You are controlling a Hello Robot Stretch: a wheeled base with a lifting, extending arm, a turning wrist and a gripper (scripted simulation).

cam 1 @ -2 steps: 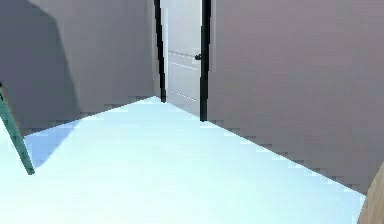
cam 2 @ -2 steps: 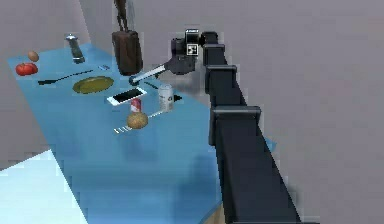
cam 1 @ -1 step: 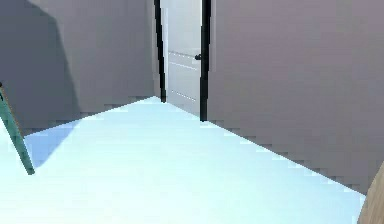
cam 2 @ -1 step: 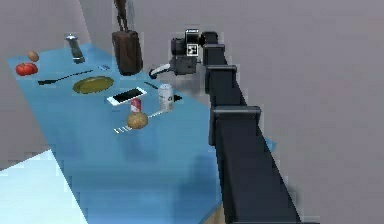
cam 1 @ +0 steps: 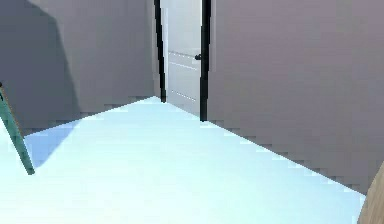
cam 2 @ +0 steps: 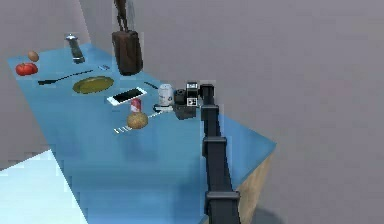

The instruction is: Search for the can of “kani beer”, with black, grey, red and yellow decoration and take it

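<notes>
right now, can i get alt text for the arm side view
A dark arm reaches across a blue table, its jaws at a small pale can; whether they hold anything cannot be told. Also on the table: a potato, phone, plate, tomato and statue.

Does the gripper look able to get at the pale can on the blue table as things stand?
Probably yes: the gripper sits close by the pale can on the table, with nothing visible between them.
</notes>
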